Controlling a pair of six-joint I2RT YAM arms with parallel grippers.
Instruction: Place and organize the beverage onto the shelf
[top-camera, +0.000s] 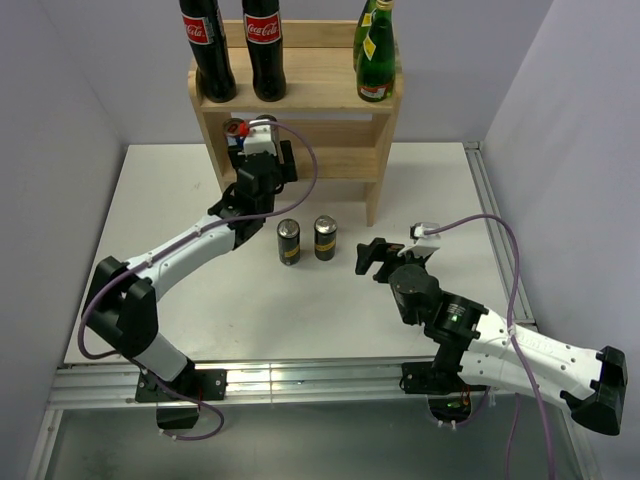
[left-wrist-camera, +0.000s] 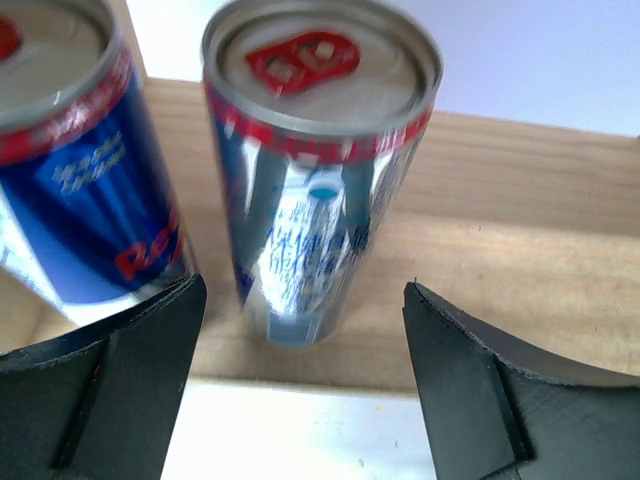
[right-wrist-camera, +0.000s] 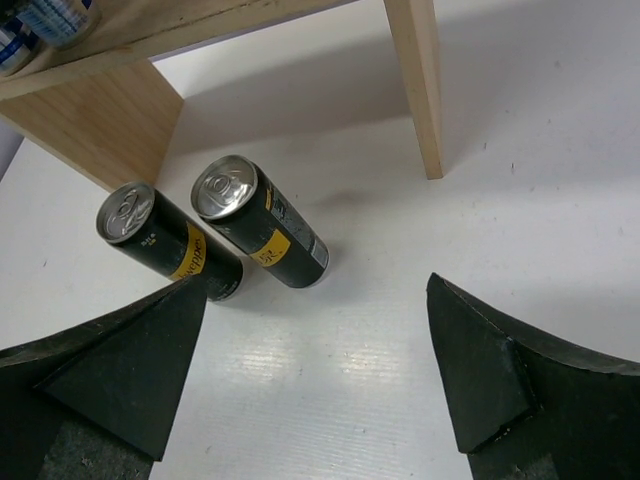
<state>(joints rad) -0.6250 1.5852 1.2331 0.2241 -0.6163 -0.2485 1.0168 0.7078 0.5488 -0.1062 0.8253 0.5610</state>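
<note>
1. From above, my left arm shows its fingers at the shelf, upper centre; the bottles on top are cropped.
2. The left wrist view shows my left end effector spread, flanking a blue-silver can untouched.
3. My right end effector gapes wide over the worktop, black cans ahead.

White table stands enclosed by 3 plain pale-lilac walls.

A blue-and-silver can stands upright on the wooden shelf, untouched between the left gripper's spread fingers; a Red Bull can stands at ten o'clock.
</note>
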